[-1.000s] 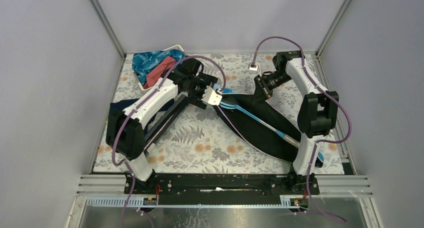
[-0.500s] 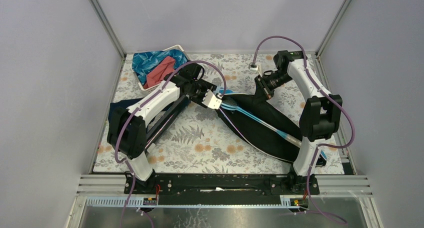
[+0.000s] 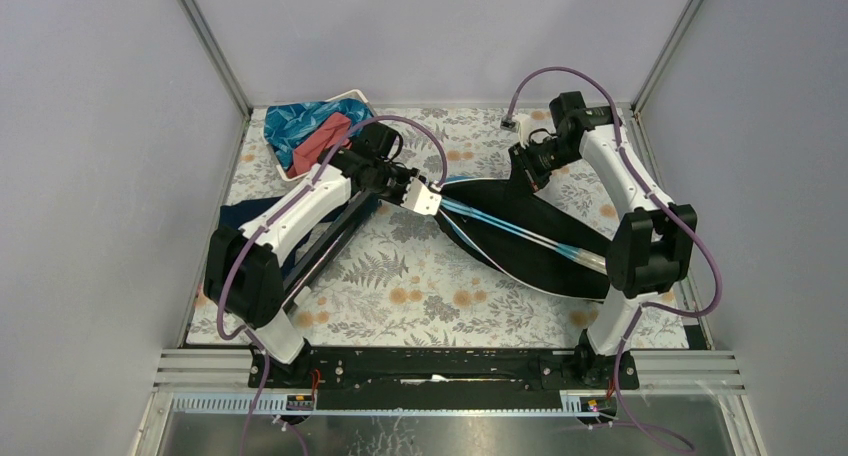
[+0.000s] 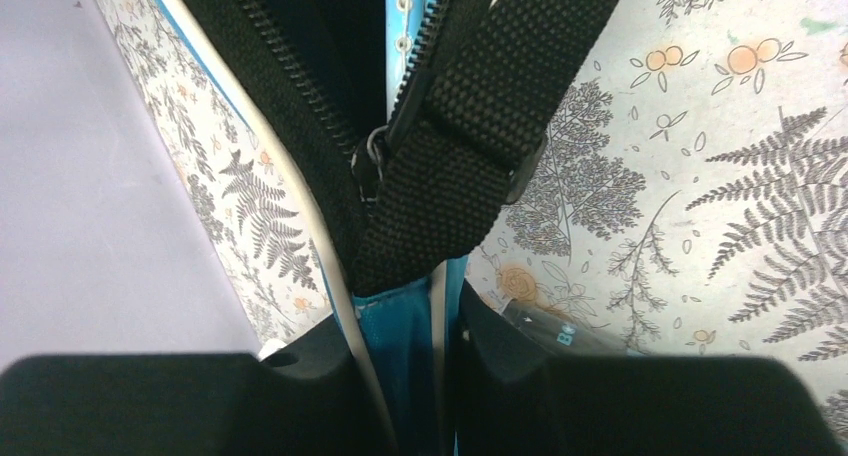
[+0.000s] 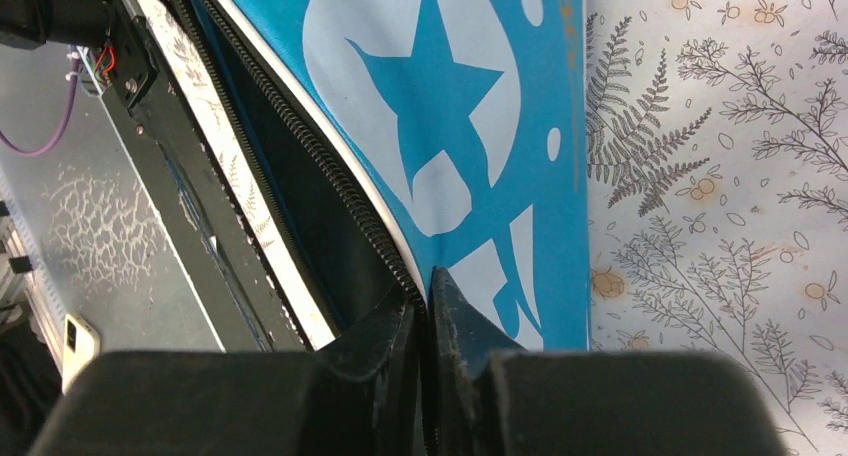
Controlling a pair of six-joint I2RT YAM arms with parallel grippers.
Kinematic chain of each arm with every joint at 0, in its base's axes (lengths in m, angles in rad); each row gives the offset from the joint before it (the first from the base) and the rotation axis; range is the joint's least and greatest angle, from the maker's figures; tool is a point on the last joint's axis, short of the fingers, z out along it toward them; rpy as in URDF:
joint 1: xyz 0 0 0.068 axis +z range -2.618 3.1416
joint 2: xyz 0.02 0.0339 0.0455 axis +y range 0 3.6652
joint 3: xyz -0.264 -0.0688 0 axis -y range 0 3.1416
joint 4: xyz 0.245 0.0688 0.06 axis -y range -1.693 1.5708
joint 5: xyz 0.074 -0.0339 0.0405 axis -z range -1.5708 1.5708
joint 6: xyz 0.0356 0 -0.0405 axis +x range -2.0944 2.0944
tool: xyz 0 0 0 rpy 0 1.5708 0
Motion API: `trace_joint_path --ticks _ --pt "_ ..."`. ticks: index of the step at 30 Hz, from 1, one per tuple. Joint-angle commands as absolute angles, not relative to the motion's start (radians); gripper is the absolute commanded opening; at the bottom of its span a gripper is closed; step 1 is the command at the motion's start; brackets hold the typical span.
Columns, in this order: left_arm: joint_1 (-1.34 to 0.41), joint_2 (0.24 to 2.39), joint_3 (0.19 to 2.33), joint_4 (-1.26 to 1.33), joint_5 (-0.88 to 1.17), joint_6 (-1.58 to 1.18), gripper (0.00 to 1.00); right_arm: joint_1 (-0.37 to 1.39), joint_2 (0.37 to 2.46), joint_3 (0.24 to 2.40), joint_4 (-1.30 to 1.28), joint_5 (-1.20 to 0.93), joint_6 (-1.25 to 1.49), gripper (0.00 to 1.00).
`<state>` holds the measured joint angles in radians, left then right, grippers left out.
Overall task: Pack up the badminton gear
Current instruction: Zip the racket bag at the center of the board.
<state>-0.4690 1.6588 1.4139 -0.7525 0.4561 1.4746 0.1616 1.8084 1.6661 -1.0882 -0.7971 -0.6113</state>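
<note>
From above we see the whole layout. The bag lies open across the fern-printed table cover with its black lining up. Two rackets lie along it, their light-blue shafts slanting toward the right arm. The left gripper is at the bag's left end and the right gripper is at its far edge.

Only the wrist cameras show the grips. The left fingers are clamped on the bag's blue end, with white piping running between them. The right fingers are pinched almost together on the toothed, piped rim.

The top view hides the bag's outer face. The right wrist view shows it as smooth blue with a pale star print. The left wrist view shows a coarse woven black strap crossing the zipper, and between the zipper's two sides a light-blue strip with small holes.

We cannot make out the rackets' heads from above. The long black tube lies mostly under the left arm. Behind it is a white basket of blue and red cloths, and a navy cloth shows at the left edge.
</note>
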Motion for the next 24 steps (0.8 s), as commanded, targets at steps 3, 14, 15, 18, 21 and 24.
trace_joint_path --ticks 3,14,15,18,21,24 --pt "-0.462 1.606 1.376 -0.798 0.541 1.368 0.02 0.195 1.690 1.629 -0.977 -0.793 -0.514 0.26" --pt "-0.462 1.608 1.370 -0.708 0.686 1.199 0.00 0.235 1.557 1.590 -0.821 -0.795 -0.420 0.69" --pt "-0.462 1.608 1.364 -0.696 0.706 1.180 0.00 0.237 1.524 1.560 -0.781 -0.816 -0.393 0.67" --pt "-0.463 1.606 1.340 -0.654 0.749 1.128 0.00 0.240 1.440 1.422 -0.600 -0.868 -0.283 0.60" --pt "-0.463 1.600 1.311 -0.620 0.766 1.096 0.00 0.250 1.378 1.293 -0.437 -0.905 -0.189 0.55" --pt "-0.467 1.595 1.298 -0.616 0.776 1.076 0.00 0.265 1.363 1.221 -0.351 -0.935 -0.129 0.50"
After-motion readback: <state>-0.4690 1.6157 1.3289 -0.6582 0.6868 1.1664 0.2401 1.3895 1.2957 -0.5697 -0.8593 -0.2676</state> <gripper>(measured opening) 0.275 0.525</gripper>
